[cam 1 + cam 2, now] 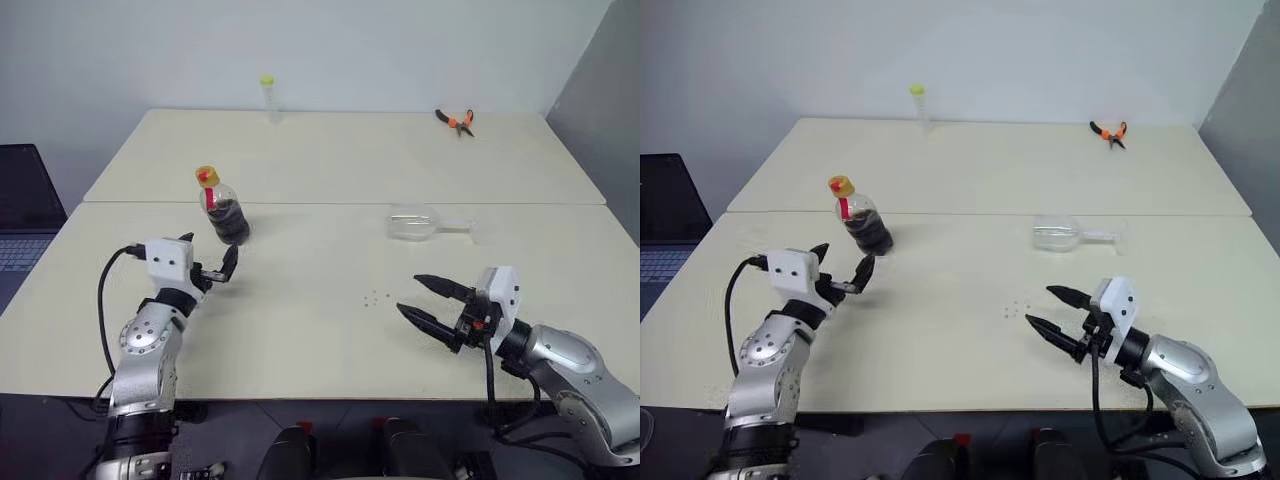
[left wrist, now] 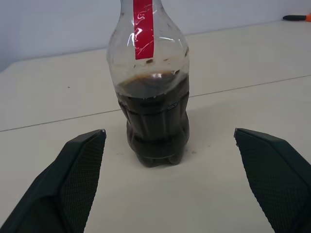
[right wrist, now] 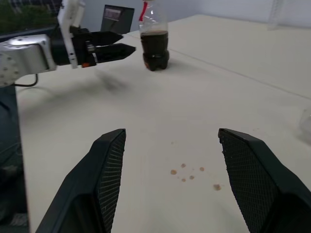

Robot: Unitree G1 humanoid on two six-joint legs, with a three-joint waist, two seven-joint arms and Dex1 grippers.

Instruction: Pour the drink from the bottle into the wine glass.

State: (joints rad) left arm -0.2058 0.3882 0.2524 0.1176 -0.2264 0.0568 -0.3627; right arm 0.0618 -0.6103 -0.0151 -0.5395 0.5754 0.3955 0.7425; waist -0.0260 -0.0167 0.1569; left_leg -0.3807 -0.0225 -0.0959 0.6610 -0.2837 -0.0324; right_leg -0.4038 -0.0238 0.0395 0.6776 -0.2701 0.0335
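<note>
Two grippers, jaws spread, empty. Small clear plastic bottle (image 1: 224,207) of dark drink stands upright just ahead of my left gripper (image 1: 210,262) (nearer arm); clear stemmed wine glass (image 1: 420,223) lies toppled on the surface.

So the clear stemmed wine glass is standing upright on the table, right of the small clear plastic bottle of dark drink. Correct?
Not quite. The clear stemmed wine glass lies on its side, as the left eye view shows. It is indeed right of the small clear plastic bottle of dark drink.
</note>
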